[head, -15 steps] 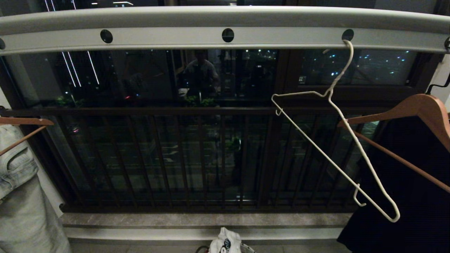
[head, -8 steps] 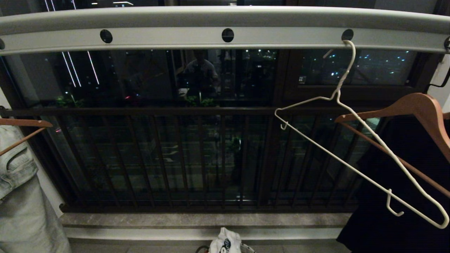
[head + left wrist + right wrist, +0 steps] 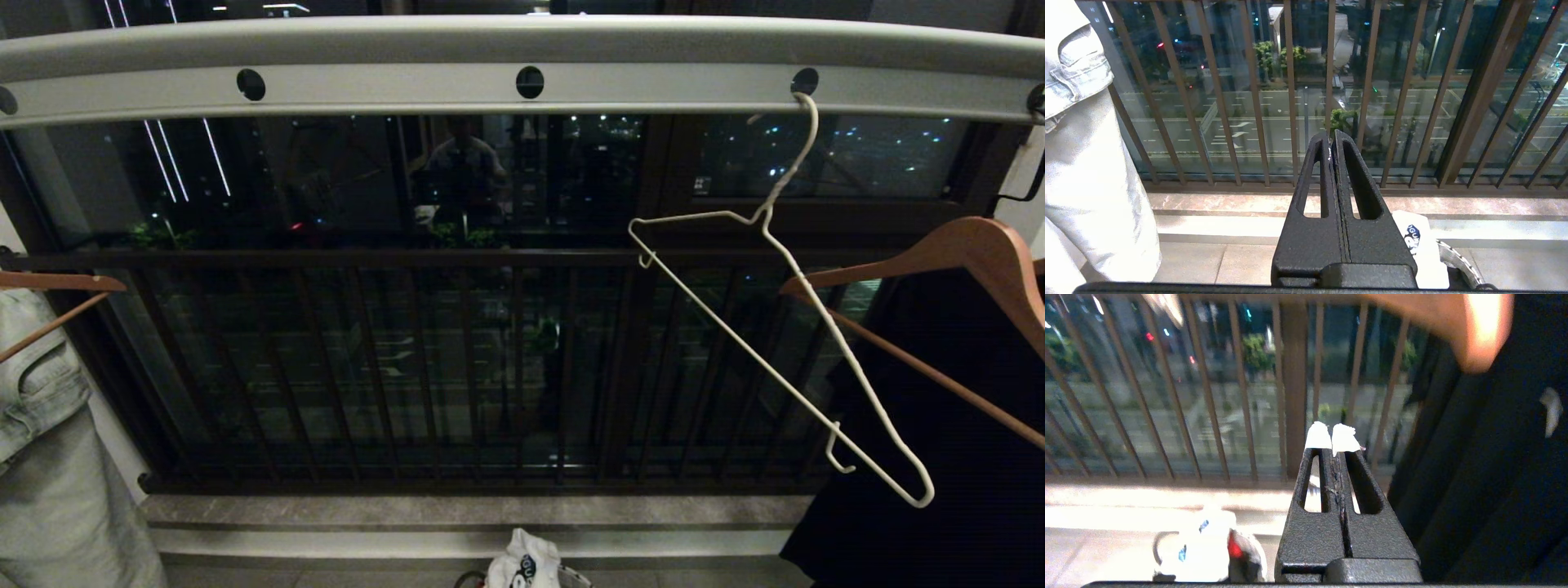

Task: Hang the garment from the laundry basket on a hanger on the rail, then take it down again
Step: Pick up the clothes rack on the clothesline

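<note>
Across the top of my head view runs the rail [image 3: 408,86], pale grey with round black holes. Below it stands the dark balcony railing [image 3: 408,359]. A black garment [image 3: 939,457] on a wooden hanger [image 3: 971,249] hangs at the right, pale denim [image 3: 49,457] at the left. I see the hanger [image 3: 784,327], thin white wire, hooked in a rail hole and tilted, its lower arm end lying over the black cloth. Low at centre the garment [image 3: 522,563] lies bunched in the laundry basket [image 3: 1457,261], of which only the rim shows. My left gripper [image 3: 1332,141] has its fingers pressed together on nothing, pointing at the railing. My right gripper [image 3: 1335,441] is likewise closed and empty, beside the black cloth.
</note>
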`<state>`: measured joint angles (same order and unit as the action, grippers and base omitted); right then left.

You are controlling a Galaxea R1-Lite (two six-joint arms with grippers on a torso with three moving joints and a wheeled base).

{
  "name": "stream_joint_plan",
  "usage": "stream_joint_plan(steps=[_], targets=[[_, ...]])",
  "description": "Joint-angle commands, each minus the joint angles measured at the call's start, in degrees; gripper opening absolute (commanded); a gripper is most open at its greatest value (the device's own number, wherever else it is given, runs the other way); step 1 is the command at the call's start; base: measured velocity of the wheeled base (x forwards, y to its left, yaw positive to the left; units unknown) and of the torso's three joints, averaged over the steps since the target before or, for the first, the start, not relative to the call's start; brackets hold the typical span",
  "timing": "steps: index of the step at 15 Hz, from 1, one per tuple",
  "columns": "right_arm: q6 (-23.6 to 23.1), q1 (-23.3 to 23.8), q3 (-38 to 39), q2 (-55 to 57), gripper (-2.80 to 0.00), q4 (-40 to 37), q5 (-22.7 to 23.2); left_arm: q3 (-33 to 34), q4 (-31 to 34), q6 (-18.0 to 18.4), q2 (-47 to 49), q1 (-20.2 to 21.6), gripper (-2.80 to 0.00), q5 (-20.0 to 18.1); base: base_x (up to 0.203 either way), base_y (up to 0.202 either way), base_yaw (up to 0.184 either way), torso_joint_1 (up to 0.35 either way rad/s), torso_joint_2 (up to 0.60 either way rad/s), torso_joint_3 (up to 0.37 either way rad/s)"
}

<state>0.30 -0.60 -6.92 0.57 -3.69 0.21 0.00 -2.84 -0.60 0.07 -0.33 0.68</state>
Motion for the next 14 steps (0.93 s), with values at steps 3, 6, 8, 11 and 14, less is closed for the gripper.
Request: stream_joint_plan(steps=[3, 6, 8, 11, 14], targets=[[0.04, -0.02, -16.80, 12.08, -2.80, -4.42, 1.38, 0.88, -0.06, -0.02, 0.01, -0.02, -2.80, 0.02, 0.000, 0.000, 0.000, 0.000, 0.00, 0.000], [0.01, -0.02, -32.55, 25.62, -2.80, -7.12, 2.73, 0.88, -0.06, -0.02, 0.01, -0.02, -2.80, 0.02, 0.000, 0.000, 0.000, 0.000, 0.00, 0.000], [0.01, -0.02, -43.89, 36.02, -2.80, -9.12, 4.35, 0.88, -0.06, -0.02, 0.01, -0.02, -2.80, 0.02, 0.000, 0.000, 0.000, 0.000, 0.00, 0.000], [0.02, -1.01, -57.95, 49.49, -2.80, -11.19, 6.00, 0.88, -0.06, -0.02, 0.01, -0.02, -2.80, 0.02, 0.000, 0.000, 0.000, 0.000, 0.00, 0.000], [0.34, -11.32, -68.52, 60.80, -2.80, -18.15, 6.46, 0.88, -0.06, -0.02, 0.01, -0.02, -2.80, 0.02, 0.000, 0.000, 0.000, 0.000, 0.00, 0.000]])
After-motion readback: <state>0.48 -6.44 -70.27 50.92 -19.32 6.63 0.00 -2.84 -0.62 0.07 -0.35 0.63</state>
